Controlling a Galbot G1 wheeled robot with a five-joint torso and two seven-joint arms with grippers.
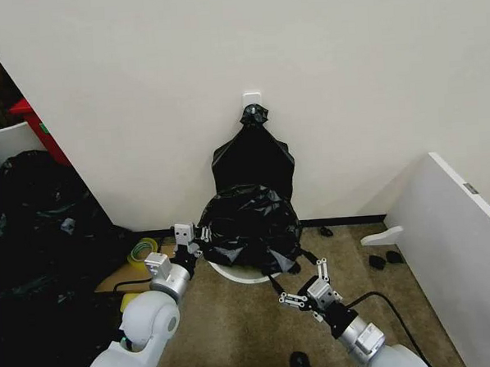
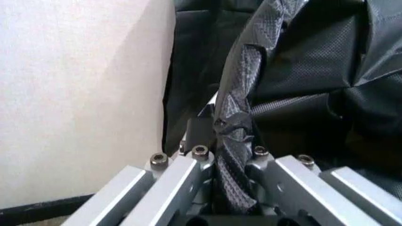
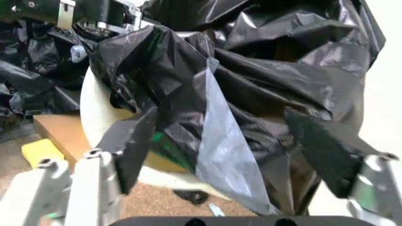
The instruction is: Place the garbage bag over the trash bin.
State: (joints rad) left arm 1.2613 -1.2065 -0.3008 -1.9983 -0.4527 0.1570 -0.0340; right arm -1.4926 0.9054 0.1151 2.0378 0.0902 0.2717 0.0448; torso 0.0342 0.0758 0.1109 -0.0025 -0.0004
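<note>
Garbage bag [image 1: 249,224] drapes trash bin [image 1: 233,273], pinched by left claw [image 1: 184,238].

Thin glossy black plastic garbage bag [image 1: 249,224] with fine embossed crinkled texture, smooth cream plastic trash bin [image 3: 100,110], brushed bare-metal left gripper [image 1: 184,234], matt black pads on right gripper [image 1: 302,288], speckled rough floor [image 1: 236,332], matt white wall [image 1: 222,61]

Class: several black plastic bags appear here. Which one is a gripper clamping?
The garbage bag draped over the trash bin; the left gripper pinches its edge. The knotted bunch hangs untouched on the wall; the right gripper is open.
</note>
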